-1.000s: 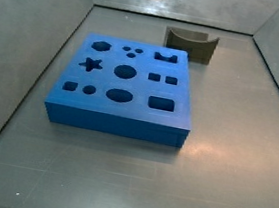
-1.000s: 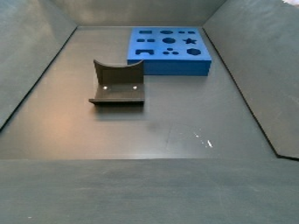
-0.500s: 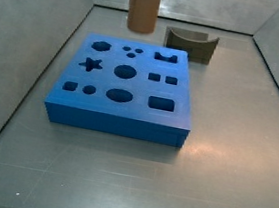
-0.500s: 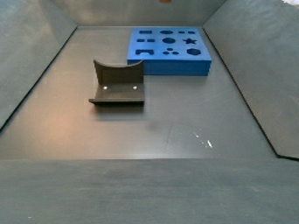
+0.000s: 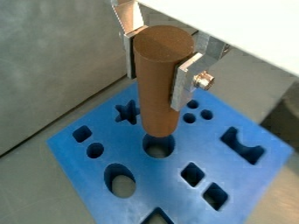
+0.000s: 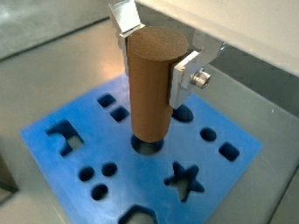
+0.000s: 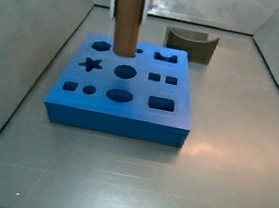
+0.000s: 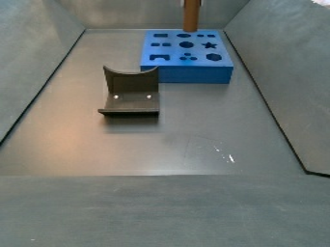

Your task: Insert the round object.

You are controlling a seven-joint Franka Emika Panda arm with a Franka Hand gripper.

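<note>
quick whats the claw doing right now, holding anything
Claw: closed on the brown peg, held upright over the blue block, its lower end at a round hole.

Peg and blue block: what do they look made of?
Round peg, held in the claw over the block: matte brown, even tone, likely wood or plastic. Blue block: matte, uniform colour, cleanly cut holes; looks like foam or moulded plastic, can't tell which.

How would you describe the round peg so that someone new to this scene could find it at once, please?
Start at the blue block on the grey floor; the claw hangs above it, holding the peg upright. The peg is a plain brown matte cylinder, taller than wide. The only other object, the dark olive open cradle, sits on the floor beside the blue block.
</note>
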